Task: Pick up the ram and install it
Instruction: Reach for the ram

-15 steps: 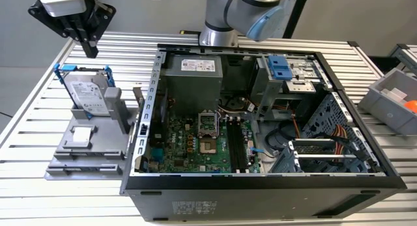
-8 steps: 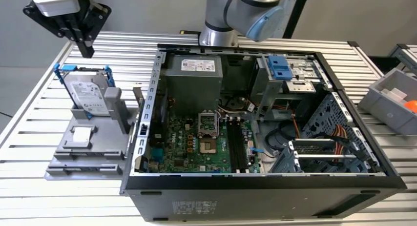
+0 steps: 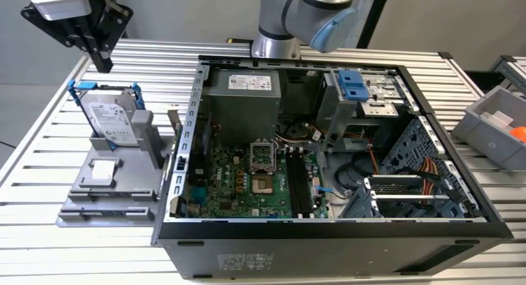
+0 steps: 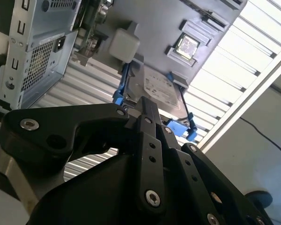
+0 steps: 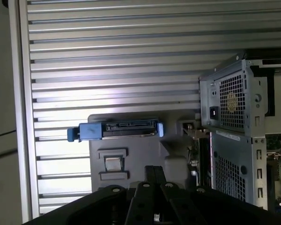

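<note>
Exterior view first: the gripper (image 3: 103, 64) hangs high over the slatted table (image 3: 41, 143) at the exterior view's left. Its black fingers are pressed together to a point and carry nothing. Beneath it the hard drive (image 3: 111, 116) stands on edge in its blue rails on the grey holder (image 3: 107, 196). The ram (image 3: 174, 130) is a thin dark strip in the slotted rests at the holder's front end, well apart from the gripper. Here we look right into the case: the green motherboard (image 3: 238, 186) lies flat with the power supply (image 3: 242, 94) behind it. A grey bin (image 3: 493, 128) sits off at the exterior view's right. Over to the second wrist view: the gripper (image 4: 147, 105) looms large, all black linkage, its tips closed on each other. Beyond them is the hard drive (image 4: 157, 89), seen by its flat face. A processor chip (image 4: 187, 45) sits in a pocket of the holder, its metal lid plain to see here. The ram (image 4: 90, 28) reads as a dark strip in a slotted rest beyond the chip. Now the first wrist view, looking down on the table: the jaws meet with just a hairline seam. The hard drive (image 5: 129, 129) is edge-on with a blue tab at either end. The ram (image 5: 197, 152) is out of sight here, behind the gripper.
</note>
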Controlling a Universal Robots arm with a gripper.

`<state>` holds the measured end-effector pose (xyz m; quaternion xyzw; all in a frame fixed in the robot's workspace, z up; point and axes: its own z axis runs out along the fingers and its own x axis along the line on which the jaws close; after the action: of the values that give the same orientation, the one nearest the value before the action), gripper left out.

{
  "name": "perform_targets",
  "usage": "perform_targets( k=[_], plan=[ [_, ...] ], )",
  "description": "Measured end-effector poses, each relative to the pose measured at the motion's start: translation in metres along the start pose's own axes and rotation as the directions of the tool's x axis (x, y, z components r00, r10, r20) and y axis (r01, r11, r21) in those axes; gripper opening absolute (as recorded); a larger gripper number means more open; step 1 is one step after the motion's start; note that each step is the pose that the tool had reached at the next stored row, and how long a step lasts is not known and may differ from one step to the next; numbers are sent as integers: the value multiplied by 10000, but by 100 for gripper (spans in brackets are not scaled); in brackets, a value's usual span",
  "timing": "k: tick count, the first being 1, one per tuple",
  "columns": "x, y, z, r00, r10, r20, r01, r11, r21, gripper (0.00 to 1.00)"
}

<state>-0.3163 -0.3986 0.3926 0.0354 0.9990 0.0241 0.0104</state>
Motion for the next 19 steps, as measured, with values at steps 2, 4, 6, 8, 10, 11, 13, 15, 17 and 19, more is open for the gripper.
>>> perform_targets(
  k=[2, 4, 6, 8, 10, 11, 13, 15, 17, 19],
  plan=[
    [21, -1, -1, 10000, 0, 0, 0, 10000, 1, 0],
    [40, -3, -2, 10000, 0, -1, 0, 10000, 1, 0],
    [60, -4, -2, 10000, 0, 0, 0, 10000, 0, 0],
    [74, -5, -2, 10000, 0, 0, 0, 10000, 0, 0],
    [75, -5, -2, 10000, -2, -1, 2, 10000, 1, 0],
    [78, -5, -2, 10000, 0, 0, 0, 10000, 1, 0],
    [78, -6, -2, 10000, 0, -1, 0, 10000, 1, 0],
    [78, -5, -2, 10000, 0, 0, 0, 10000, 1, 0],
    [78, -6, -2, 10000, 0, -1, 0, 10000, 1, 0],
    [79, -6, -2, 10000, 0, 0, 0, 10000, 1, 0]
  ],
)
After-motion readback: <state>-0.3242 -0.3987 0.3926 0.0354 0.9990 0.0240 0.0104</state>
